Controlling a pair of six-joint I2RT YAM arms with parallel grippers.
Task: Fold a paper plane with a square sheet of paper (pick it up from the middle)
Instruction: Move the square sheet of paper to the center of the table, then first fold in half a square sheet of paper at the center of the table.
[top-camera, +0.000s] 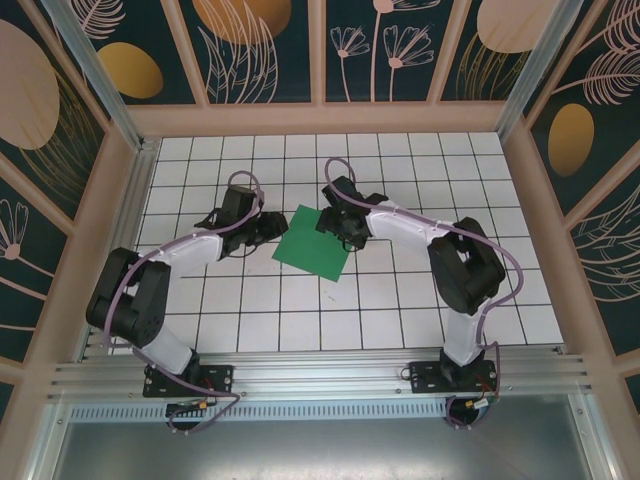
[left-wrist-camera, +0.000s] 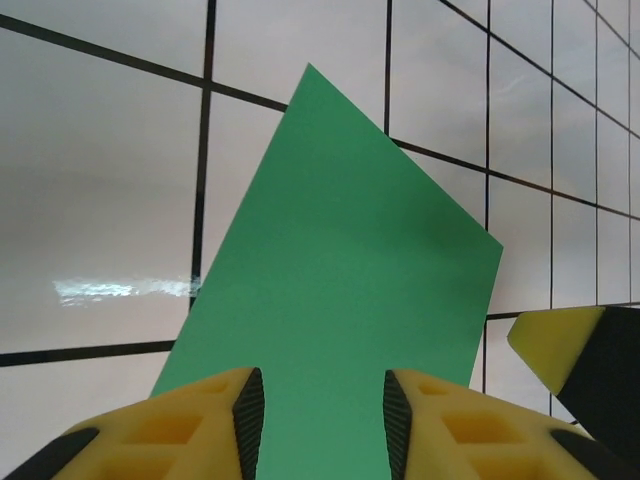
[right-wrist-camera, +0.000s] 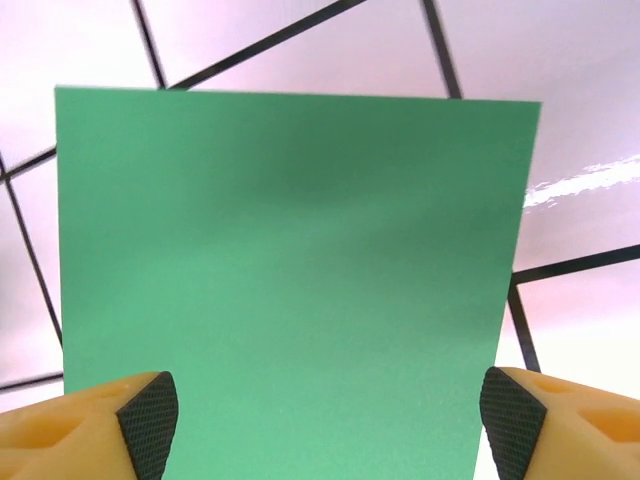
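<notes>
Over the flat square sheet of paper (top-camera: 312, 240), left gripper (left-wrist-camera: 323, 415) jaws stand narrowly parted, right gripper (right-wrist-camera: 328, 415) jaws wide apart.

Thin green square sheet of paper (top-camera: 312, 242) lies flat on the white tiled tabletop with black grid lines (top-camera: 250, 320), between the two tools. Left gripper (top-camera: 266, 230) sits at the sheet's left edge and right gripper (top-camera: 336, 224) at its far right edge, so they face each other across it.

From the left gripper (left-wrist-camera: 323, 405), the sheet (left-wrist-camera: 340, 280) runs under the gap between its fingers and stretches ahead, one corner farthest forward. A fingertip (left-wrist-camera: 555, 340) of the right gripper is ahead and to its right, just beside the sheet's edge.

From the right gripper (right-wrist-camera: 328, 410), the sheet (right-wrist-camera: 300, 240) spreads straight ahead. Its left finger stands over the near part and its right finger at the sheet's right edge, well apart, and the tabletop lies beyond the far edge.
</notes>
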